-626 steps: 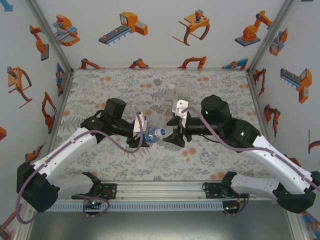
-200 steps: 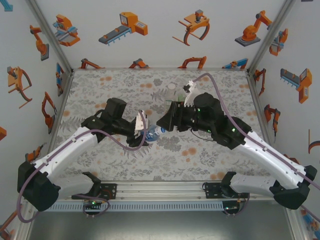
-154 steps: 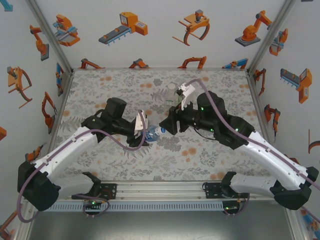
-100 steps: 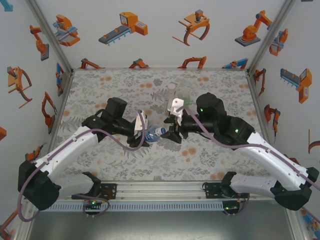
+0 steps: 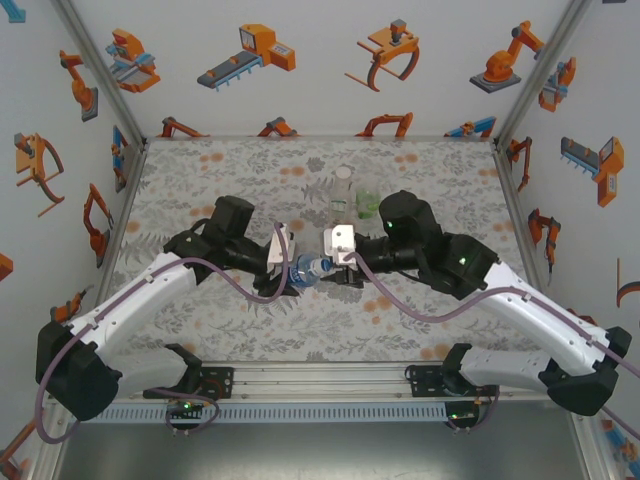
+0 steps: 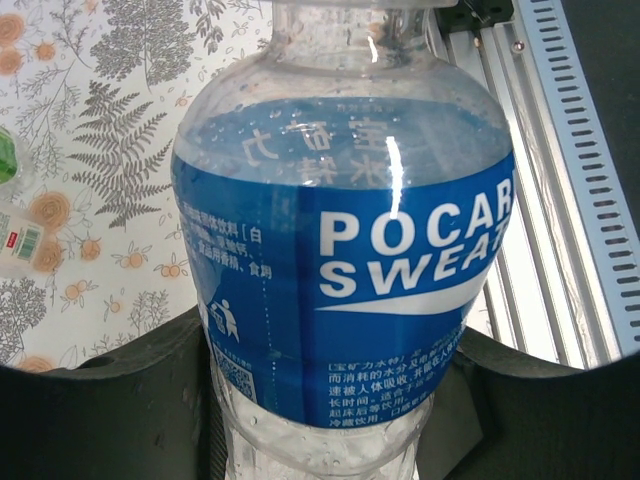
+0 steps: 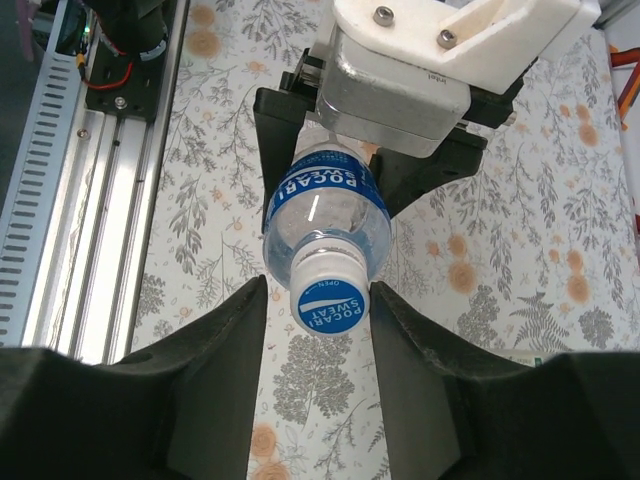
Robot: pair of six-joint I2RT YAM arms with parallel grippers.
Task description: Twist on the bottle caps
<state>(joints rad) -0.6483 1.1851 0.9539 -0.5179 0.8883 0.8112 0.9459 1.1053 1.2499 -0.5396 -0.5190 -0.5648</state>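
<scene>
Left gripper (image 5: 296, 270): clamped tight on the lower body of the blue-label bottle (image 7: 325, 205), which it holds on its side over the middle of the table (image 5: 220, 170), neck pointing at the other arm.
Right gripper (image 7: 318, 290): its jaws straddle the cap (image 7: 329, 300). One finger looks to be against it and a thin gap shows on the other side, so it has no grip on it.
Cap: seated on the bottle's neck, its blue-and-white printed top facing the right wrist camera.
Other bottles: the white-and-green labelled bottle (image 5: 342, 200) and the green-tinted bottle (image 5: 367, 205) stand side by side toward the back, just behind the right arm.
</scene>
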